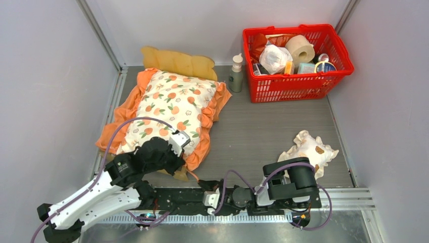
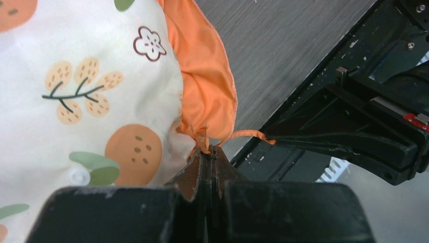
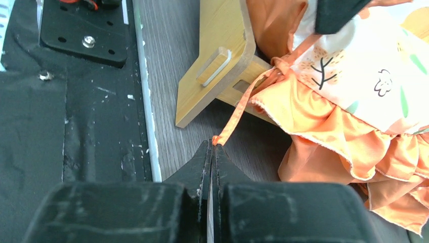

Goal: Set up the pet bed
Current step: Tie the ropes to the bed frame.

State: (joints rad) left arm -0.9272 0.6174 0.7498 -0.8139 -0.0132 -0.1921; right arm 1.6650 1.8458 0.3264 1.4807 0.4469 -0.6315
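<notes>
Grey table (image 1: 263,131) underneath, I am clamping left claw (image 2: 208,152) on one end of the orange tie (image 3: 238,109), right claw (image 3: 213,147) on its other end; pet bed (image 3: 222,45) lying just ahead, likely needing slow, taut wrapping round its post.

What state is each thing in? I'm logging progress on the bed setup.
Left gripper: shut on tie.
Right gripper: shut on tie's other end.
Bed: upright, mostly covered.
Cushion: lying on bed, ruffles overhanging.
Pillow: on table, apart from bed.
Bottle: upright.
Basket: full.
</notes>
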